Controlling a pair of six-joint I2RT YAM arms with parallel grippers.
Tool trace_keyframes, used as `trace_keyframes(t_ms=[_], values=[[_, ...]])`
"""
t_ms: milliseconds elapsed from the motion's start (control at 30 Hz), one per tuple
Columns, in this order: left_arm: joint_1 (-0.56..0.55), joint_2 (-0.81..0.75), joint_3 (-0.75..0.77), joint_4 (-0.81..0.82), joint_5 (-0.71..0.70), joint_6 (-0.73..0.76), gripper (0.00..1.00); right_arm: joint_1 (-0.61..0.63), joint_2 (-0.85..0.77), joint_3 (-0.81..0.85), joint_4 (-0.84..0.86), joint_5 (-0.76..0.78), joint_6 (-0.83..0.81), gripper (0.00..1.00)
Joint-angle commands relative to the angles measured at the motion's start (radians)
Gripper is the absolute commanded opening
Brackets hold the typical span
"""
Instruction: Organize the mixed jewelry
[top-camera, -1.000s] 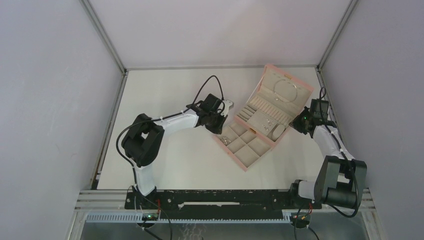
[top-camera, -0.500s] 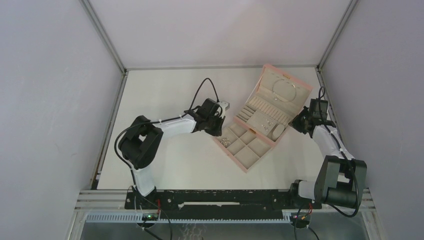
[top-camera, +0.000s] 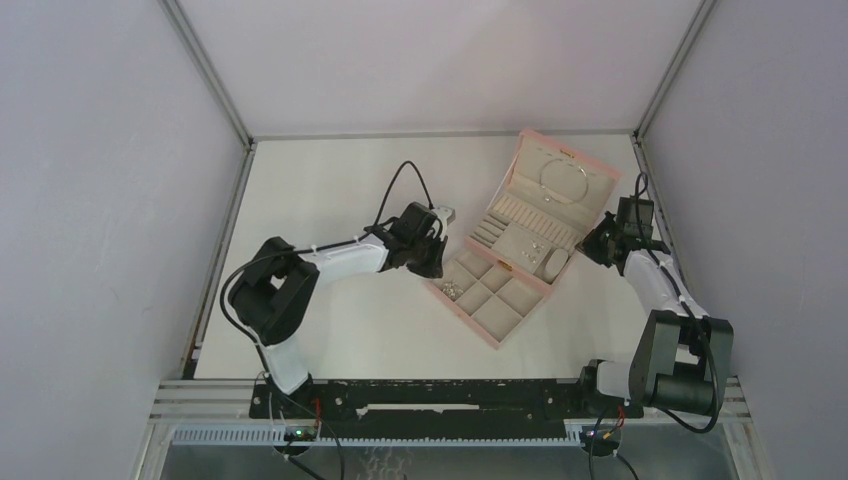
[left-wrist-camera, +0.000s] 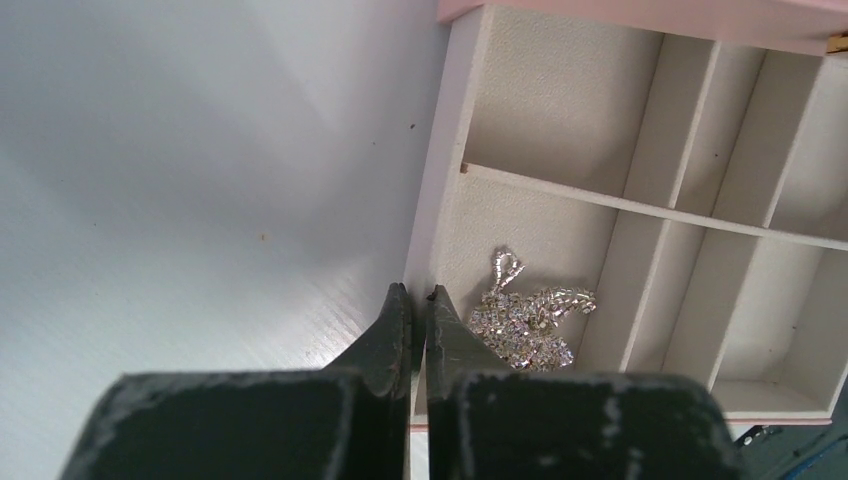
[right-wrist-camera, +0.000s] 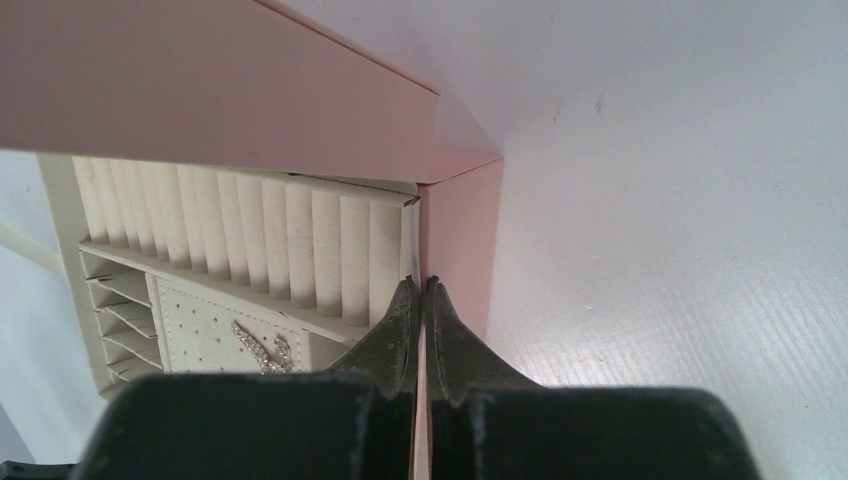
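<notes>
Overhead view, 12 o'clock at the far wall: I see the pink box standing open on the white table, at about 2 o'clock from the table centre, with its lid tilted back toward 1 o'clock. The thin silver hoop hangs inside the lid. The pink compartment tray lies against the box on its 7 o'clock side. A sparkling silver cluster rests in the tray's corner compartment at 9 o'clock, and the neighbouring compartments shown by the left wrist camera hold nothing. Small silver pieces lie on the dotted pad beside the ring rolls. The left gripper is closed on the tray's outer wall. Its tips sit at 9 o'clock, just beside the cluster's compartment. The right gripper is also closed with the box's side wall between the fingers. Its tips point at the box's outer corner on the 3 o'clock side, next to the ring rolls.
</notes>
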Motion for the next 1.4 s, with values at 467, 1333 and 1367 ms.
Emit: trace_keyframes(t_ms=[467, 1333, 1367], values=[[-0.044, -0.063, 0.011, -0.027, 0.112, -0.029, 0.00, 0.038, 0.027, -0.002, -0.034, -0.082, 0.054, 0.00], [-0.047, -0.033, 0.058, -0.200, 0.124, 0.000, 0.00, 0.038, 0.028, -0.002, -0.034, -0.076, 0.058, 0.00], [-0.046, -0.030, 0.060, -0.201, 0.111, -0.015, 0.00, 0.038, 0.029, -0.002, -0.035, -0.075, 0.058, 0.00]])
